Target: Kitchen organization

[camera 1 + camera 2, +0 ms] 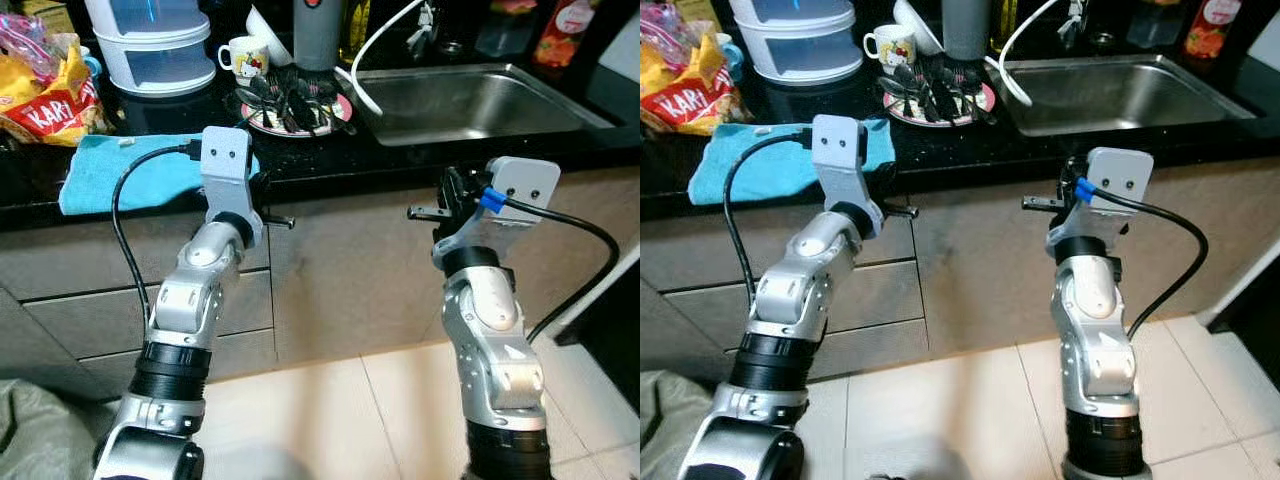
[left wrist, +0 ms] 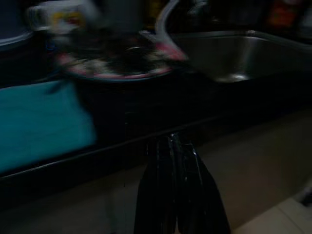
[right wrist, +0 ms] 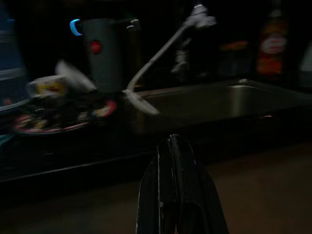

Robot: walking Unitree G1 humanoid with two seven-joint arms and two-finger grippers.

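A patterned plate [image 1: 262, 120] piled with dark utensils [image 1: 295, 100] sits on the black counter [image 1: 330, 160], just left of the steel sink [image 1: 470, 95]. A white cartoon mug [image 1: 245, 55] stands behind the plate. Both my arms are raised in front of the counter's edge, a little above its top. My left gripper [image 1: 275, 215] is at the counter's front, in front of the plate, shut and holding nothing [image 2: 176, 146]. My right gripper [image 1: 432, 212] is held in front of the sink, also shut and holding nothing [image 3: 171, 144].
A blue towel [image 1: 130, 175] lies on the counter's left, beside a yellow and red snack bag [image 1: 50, 100]. White stacked containers [image 1: 160, 45], a grey cylinder [image 1: 318, 35] and a red bottle [image 1: 565, 30] line the back. A white hose [image 1: 375, 50] curves over the sink. Beige drawers [image 1: 100, 300] are below.
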